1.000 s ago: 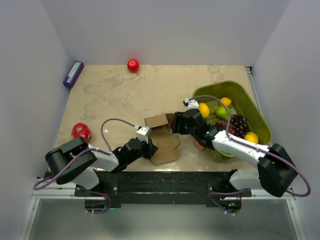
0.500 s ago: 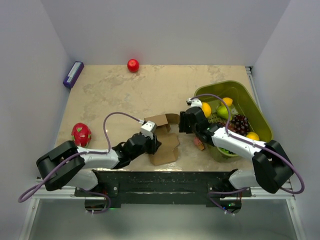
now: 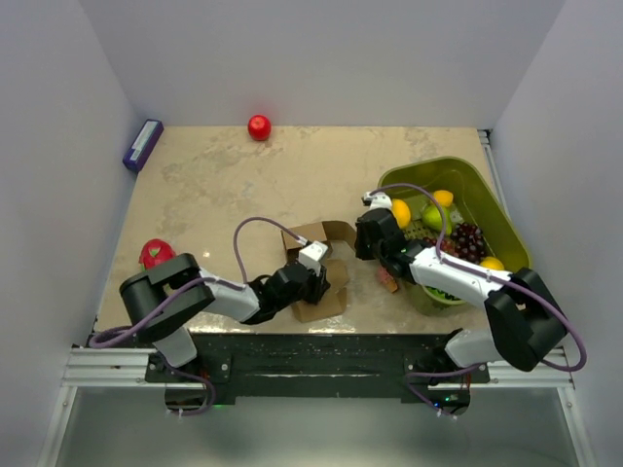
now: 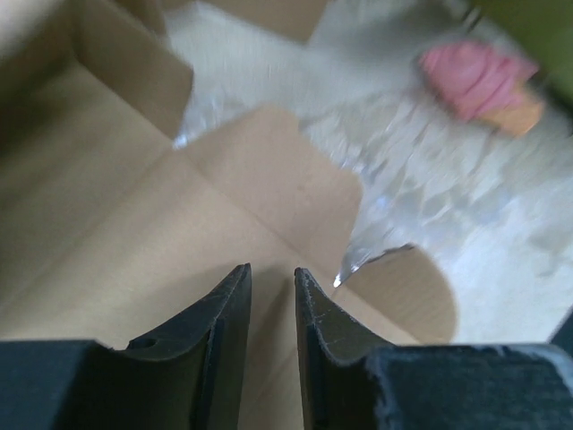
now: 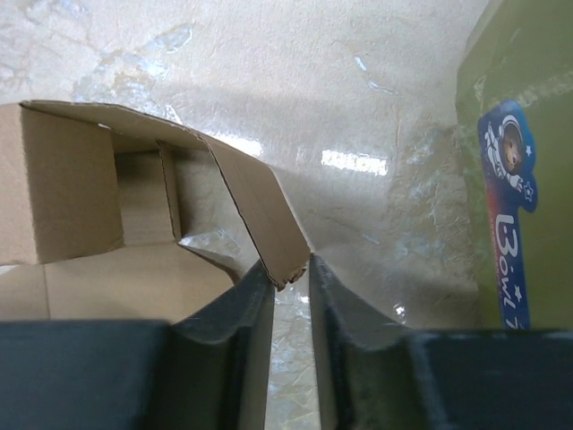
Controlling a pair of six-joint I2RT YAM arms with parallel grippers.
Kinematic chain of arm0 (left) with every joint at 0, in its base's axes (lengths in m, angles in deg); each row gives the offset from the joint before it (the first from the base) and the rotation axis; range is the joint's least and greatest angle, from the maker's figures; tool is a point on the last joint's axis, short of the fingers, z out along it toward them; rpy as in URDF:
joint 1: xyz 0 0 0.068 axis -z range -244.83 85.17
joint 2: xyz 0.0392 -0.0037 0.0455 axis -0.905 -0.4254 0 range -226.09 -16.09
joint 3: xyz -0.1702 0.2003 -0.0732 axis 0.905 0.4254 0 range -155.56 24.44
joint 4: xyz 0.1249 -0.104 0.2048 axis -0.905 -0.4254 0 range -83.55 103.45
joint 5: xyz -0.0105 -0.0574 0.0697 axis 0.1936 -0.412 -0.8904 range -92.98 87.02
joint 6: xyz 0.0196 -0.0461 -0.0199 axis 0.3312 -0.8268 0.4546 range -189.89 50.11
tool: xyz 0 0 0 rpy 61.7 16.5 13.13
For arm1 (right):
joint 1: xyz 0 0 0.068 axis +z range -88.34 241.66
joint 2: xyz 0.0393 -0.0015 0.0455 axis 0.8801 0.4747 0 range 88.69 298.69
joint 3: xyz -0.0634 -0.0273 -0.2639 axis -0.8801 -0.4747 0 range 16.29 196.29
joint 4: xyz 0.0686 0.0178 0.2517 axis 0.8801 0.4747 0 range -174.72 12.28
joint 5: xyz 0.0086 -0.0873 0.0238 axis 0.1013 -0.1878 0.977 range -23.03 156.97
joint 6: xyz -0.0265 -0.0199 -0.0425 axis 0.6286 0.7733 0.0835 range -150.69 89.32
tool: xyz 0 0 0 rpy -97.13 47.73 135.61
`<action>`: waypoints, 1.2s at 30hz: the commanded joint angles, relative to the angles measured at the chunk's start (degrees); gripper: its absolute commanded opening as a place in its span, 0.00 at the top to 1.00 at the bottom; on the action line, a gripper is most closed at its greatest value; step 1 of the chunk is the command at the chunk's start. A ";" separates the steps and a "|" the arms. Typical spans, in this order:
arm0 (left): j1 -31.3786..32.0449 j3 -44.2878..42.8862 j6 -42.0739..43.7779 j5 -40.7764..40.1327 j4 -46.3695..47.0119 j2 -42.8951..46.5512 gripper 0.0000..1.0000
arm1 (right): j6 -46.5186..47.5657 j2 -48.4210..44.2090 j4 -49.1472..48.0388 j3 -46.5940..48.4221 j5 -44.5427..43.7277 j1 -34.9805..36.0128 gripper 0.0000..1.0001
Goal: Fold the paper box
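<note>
**Status.** Paper box (image 3: 313, 235) is placed on tabletop (image 3: 214, 185), centre, just ahead of the arm bases, between both claws. Fold is judged partly done. Far-side walls are stood up into an open-fronted pocket, while near panels lie flat on the surface. No tabs are tucked and no closed box is formed. Est. under half done. Left to do: near walls raised, tabs tucked, top closed.

**Left claw** (image 4: 270, 273): lowered over the near flat panel. Jaws are held a narrow slit apart and nothing is seen between them, only cardboard through the slit. Contact w/ the panel cannot be told.

**Right claw** (image 5: 291, 265): set at the box's right side. Tips are drawn together on the corner of a slanting flap (image 5: 255, 206). It is judged clamped on it, but the grip looks shallow, corner only.

**Views compared.**
- Left wrist view: folds & a rounded tab of the flat panel are shown; from above these are partly covered by the arm.
- Right wrist view: inside of the pocket and the flap corner at the tips are shown, plus a blue label (image 5: 508, 188) on the basket wall. Neither is made out from above.
- Top view: layout is given. Pink toy (image 3: 387, 281) is just right of the box, green basket (image 3: 487, 185) w/ fruit beyond it, red spiky fruit (image 3: 156, 255) at left. Red ball (image 3: 259, 126) & purple block (image 3: 143, 144) are at the far edge, well apart from the work. Jaw states cannot be read there.
</note>
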 commanded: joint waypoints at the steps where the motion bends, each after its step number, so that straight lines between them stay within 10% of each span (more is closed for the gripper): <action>1: 0.96 -2.82 2.77 -3.99 1.93 -4.98 0.73 | 2.70 -0.20 -2.54 -0.16 1.77 -0.21 0.81; 11: 0.96 -3.43 1.46 -6.63 -2.82 -12.81 0.79 | 3.85 -0.29 2.02 3.26 4.94 -0.21 1.00; 36: 1.75 -7.30 2.95 -2.24 0.86 -2.52 0.77 | 2.97 -0.38 9.67 7.22 3.09 -0.21 1.00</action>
